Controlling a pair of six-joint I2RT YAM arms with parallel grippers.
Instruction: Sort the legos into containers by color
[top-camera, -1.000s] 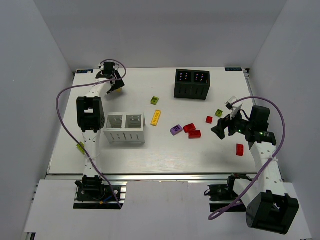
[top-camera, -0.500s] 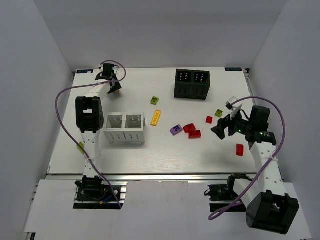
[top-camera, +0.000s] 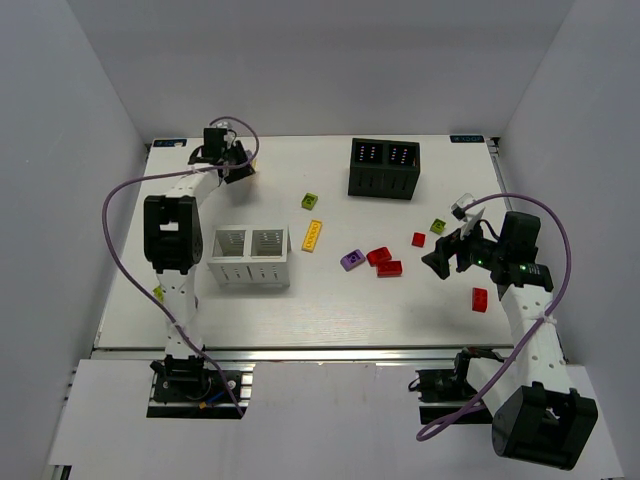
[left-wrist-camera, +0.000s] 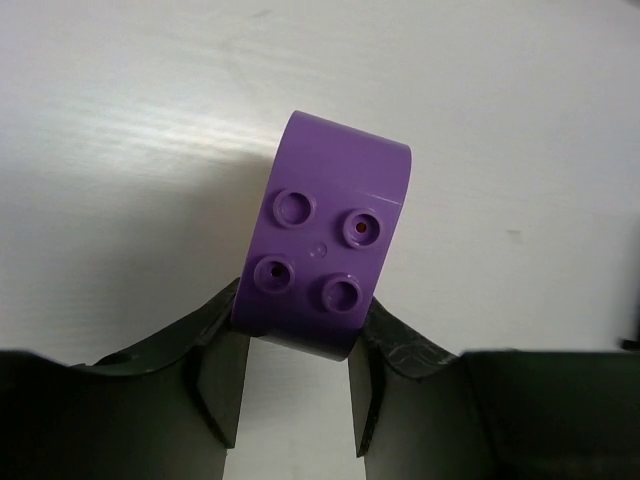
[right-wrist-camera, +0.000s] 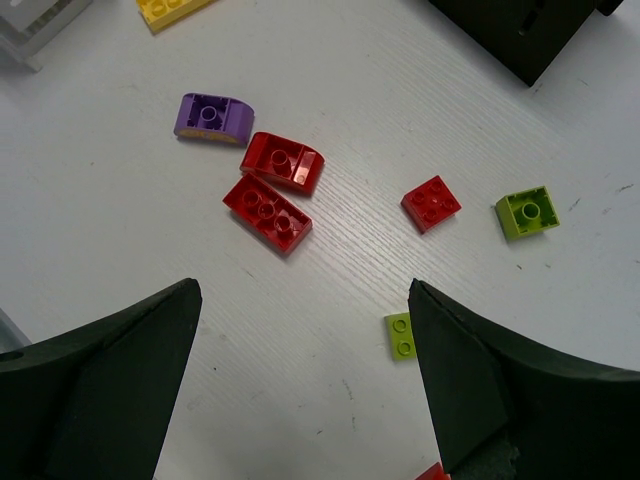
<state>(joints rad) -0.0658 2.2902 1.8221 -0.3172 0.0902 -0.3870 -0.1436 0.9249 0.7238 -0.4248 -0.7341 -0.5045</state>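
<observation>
My left gripper (top-camera: 238, 168) is at the far left of the table, beyond the white box (top-camera: 250, 257). In the left wrist view it is shut on a curved purple brick (left-wrist-camera: 325, 260) just above the bare tabletop. My right gripper (top-camera: 440, 262) is open and empty, above the table right of the loose bricks; its jaws (right-wrist-camera: 303, 290) stand wide apart. Ahead of it lie a purple brick (right-wrist-camera: 214, 117), two red bricks (right-wrist-camera: 283, 162) (right-wrist-camera: 266, 212), a small red brick (right-wrist-camera: 431, 203) and two lime bricks (right-wrist-camera: 527, 212) (right-wrist-camera: 400, 335). The black box (top-camera: 384, 167) stands at the far centre.
A yellow brick (top-camera: 314, 235) and a lime brick (top-camera: 310, 201) lie between the two boxes. A red brick (top-camera: 480, 299) lies near the right arm. A lime brick (top-camera: 160, 293) lies by the left arm near the table's left edge. A purple cable loops over each arm.
My left gripper has turned and shifted slightly right and farther back. The right arm and the loose bricks have not moved.
</observation>
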